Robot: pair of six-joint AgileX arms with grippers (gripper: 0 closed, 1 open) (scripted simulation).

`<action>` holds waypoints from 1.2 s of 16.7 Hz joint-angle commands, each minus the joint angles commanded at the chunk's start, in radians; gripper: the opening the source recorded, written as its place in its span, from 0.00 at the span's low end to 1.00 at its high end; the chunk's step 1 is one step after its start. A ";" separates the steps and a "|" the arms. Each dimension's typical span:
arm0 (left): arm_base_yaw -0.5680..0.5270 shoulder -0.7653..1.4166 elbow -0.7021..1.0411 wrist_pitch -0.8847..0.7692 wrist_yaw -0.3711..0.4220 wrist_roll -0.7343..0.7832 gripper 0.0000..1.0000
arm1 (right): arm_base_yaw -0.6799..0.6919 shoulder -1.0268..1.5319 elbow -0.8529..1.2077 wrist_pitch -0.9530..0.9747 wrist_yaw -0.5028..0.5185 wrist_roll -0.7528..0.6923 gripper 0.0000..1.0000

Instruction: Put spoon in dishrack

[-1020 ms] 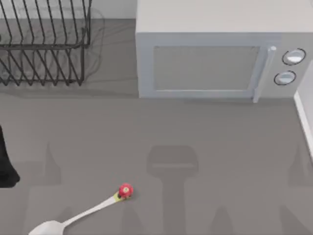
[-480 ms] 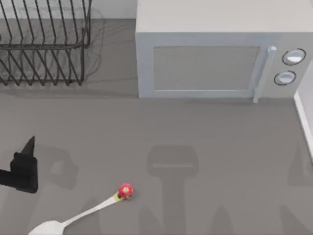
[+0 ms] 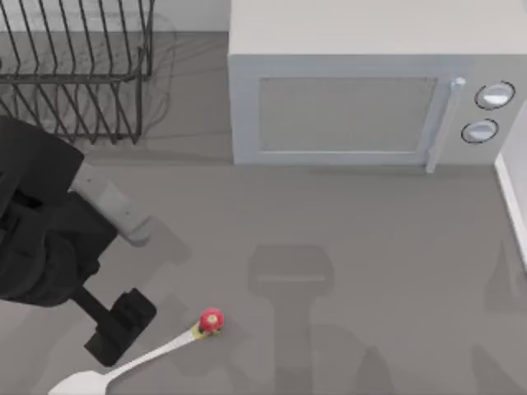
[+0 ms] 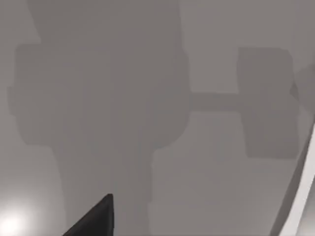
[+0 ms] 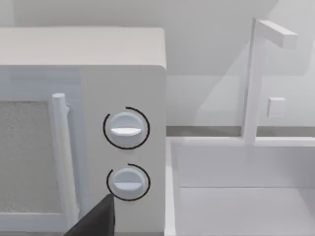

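Spoon lies flat on the table, lower left of the top view: oval bowl at the bottom edge, white handle running up-right to the yellow collar and red knob. Not lifted, not gripped.

Dishrack sits in the upper left of the frame, well apart from the spoon, nothing in it as far as the bars show. Grey microwave is to its right, door shut.

Left gripper hangs over the lower left, just beside or over the spoon handle; height above it is unclear from overhead. Whether it is spread or clenched, I cannot tell. It has hold of nothing that I can see. Left wrist view gives bare table with shadows and a white edge at the frame's right.

Right arm is parked; its wrist view looks at the microwave dials and a white sink. Its gripper state I cannot tell either.

Progress, my read: approach phase only. Left to do: grasp, lift, carry to upper left, drop into rack.
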 joint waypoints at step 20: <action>-0.177 0.523 0.182 -0.058 0.000 0.119 1.00 | 0.000 0.000 0.000 0.000 0.000 0.000 1.00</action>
